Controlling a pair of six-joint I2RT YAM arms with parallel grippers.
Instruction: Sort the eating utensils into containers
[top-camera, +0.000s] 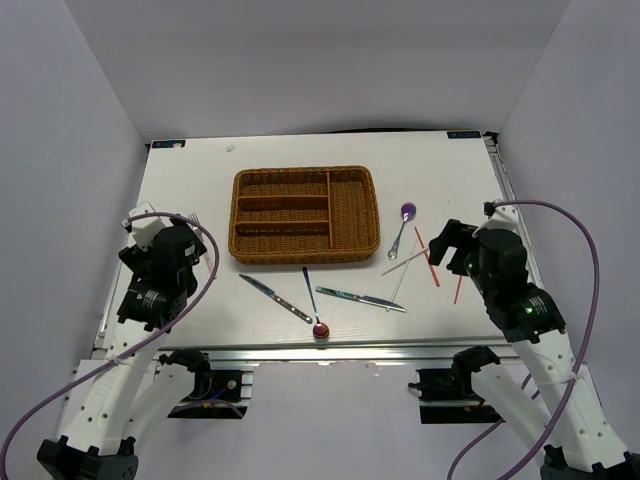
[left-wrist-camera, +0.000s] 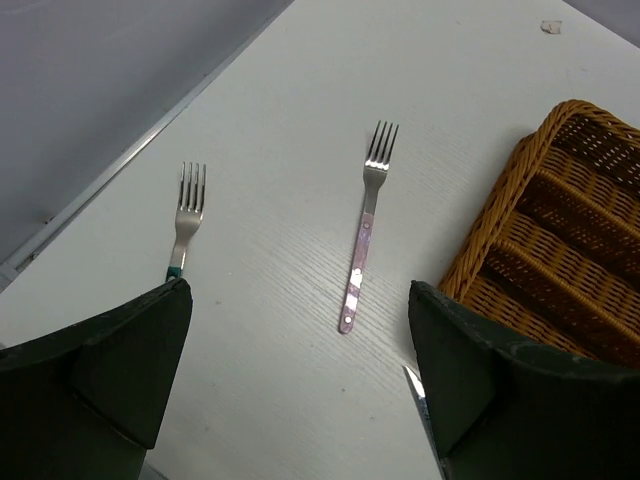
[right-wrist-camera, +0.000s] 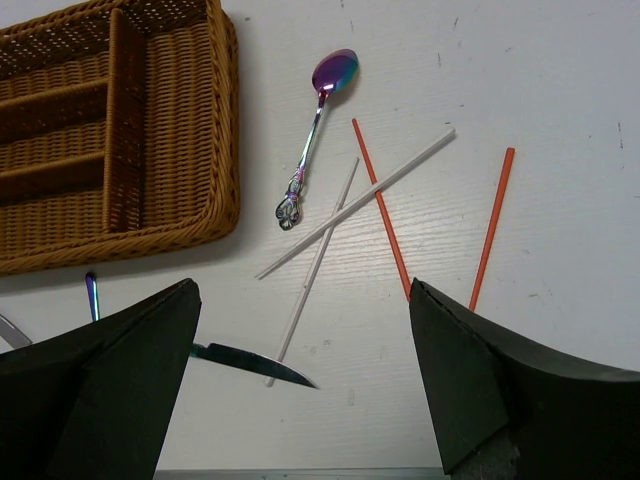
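The brown wicker tray (top-camera: 235, 215) stands mid-table with nothing in its slots. My left gripper (top-camera: 168, 240) is open and empty left of the tray. In the left wrist view (left-wrist-camera: 300, 370) it hangs above bare table, with two forks (left-wrist-camera: 365, 225) (left-wrist-camera: 185, 215) ahead of it. My right gripper (top-camera: 447, 247) is open and empty right of the tray. In the right wrist view (right-wrist-camera: 300, 370) it is over two crossed white chopsticks (right-wrist-camera: 355, 205), two red chopsticks (right-wrist-camera: 380, 210) and a purple-bowled spoon (right-wrist-camera: 318, 130).
Two knives (top-camera: 275, 298) (top-camera: 360, 298) and a red-bowled spoon (top-camera: 320, 328) lie near the front edge, between the arms. One knife tip shows by my right gripper (right-wrist-camera: 250, 362). The tray's corner (left-wrist-camera: 500, 200) is just right of my left gripper. White walls enclose the table.
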